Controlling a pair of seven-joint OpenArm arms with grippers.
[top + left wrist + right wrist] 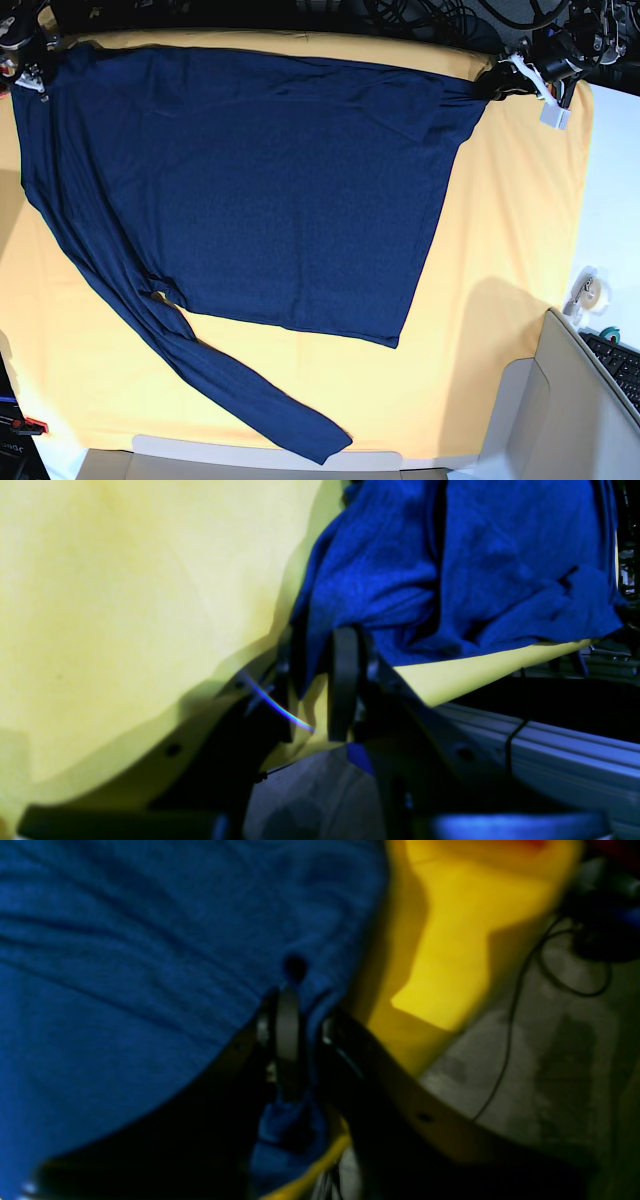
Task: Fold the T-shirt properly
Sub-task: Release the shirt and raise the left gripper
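Nearest the base camera you have one long sleeve [230,385] of the T-shirt [260,170], trailing toward the near edge of the tabletop [500,300]. Body lies spread flat on the yellow cloth [505,240], far edge pulled along the far side.

Left of the shirt in the base view: right end effector [30,62] at the far corner. Its wrist view shows blue fabric [125,965] bunched between the fingers [287,1030]; jaws look narrow, but whether they are pinching or letting go you cannot tell.

Right of the shirt: left end effector [515,75] at the other far corner. Its wrist view shows fabric [450,565] heaped just beyond the finger [345,680], with yellow cloth also between the fingers. Grip not readable.

Risks, as judgement:
- Cloth caught with the shirt would lift and drag the whole layout.
- Thin knit may cling to a pad on withdrawal, wrinkling the far edge.

View differences: only the base view gives overall lay and the stray sleeve; only the wrist views show what sits between the fingers.
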